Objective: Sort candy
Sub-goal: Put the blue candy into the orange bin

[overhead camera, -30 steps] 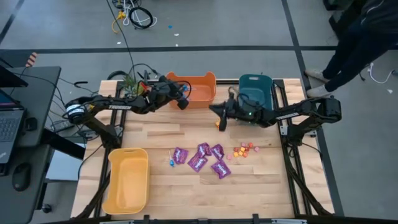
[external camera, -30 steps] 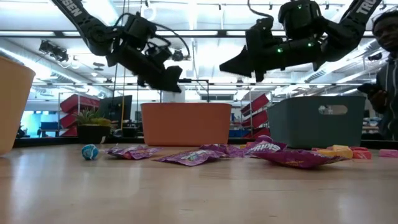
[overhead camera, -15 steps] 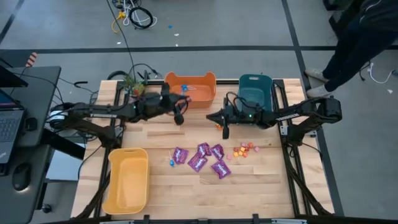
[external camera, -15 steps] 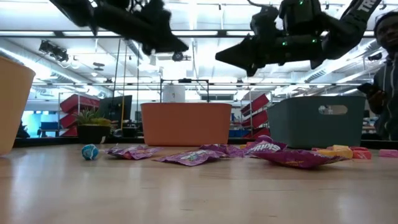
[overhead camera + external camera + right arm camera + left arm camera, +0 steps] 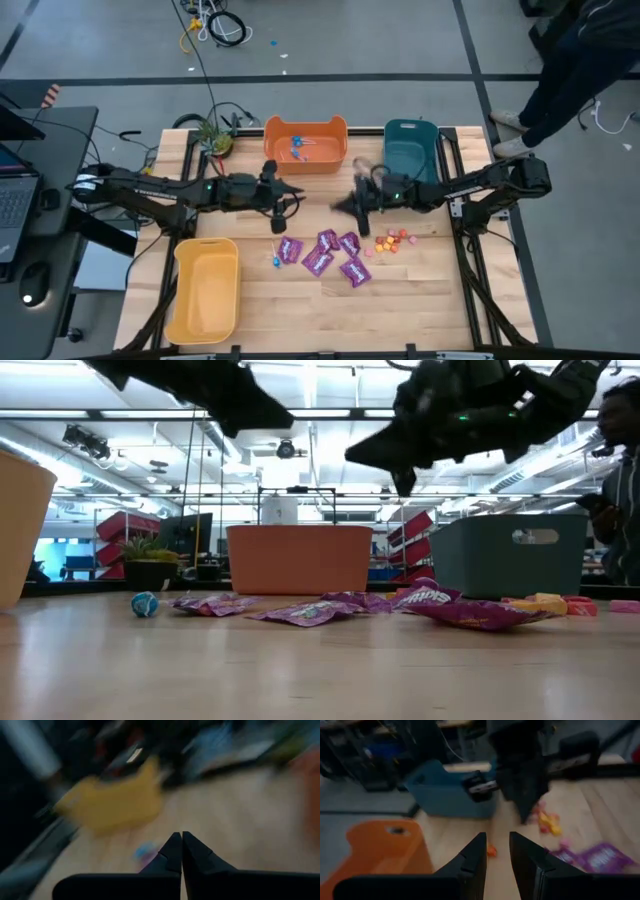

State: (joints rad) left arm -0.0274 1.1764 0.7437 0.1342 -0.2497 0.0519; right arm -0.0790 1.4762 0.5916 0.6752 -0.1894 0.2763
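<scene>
— Tabletop [image 5: 420, 290] carries purple packets [image 5: 330, 255], light and slippery; lollipop [image 5: 274, 262]; tiny pieces [image 5: 392, 240]. Where should one hold?
— By the crimped edge. Left pincer [image 5: 280, 203] stands parted, empty; right pincer [image 5: 347, 207] closed, empty.

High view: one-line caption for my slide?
Both arms hover over the table above scattered purple packets, three bins around.

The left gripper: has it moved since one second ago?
Yes. In the high view the left gripper has left the orange bin and drawn back toward the purple packets.
</scene>
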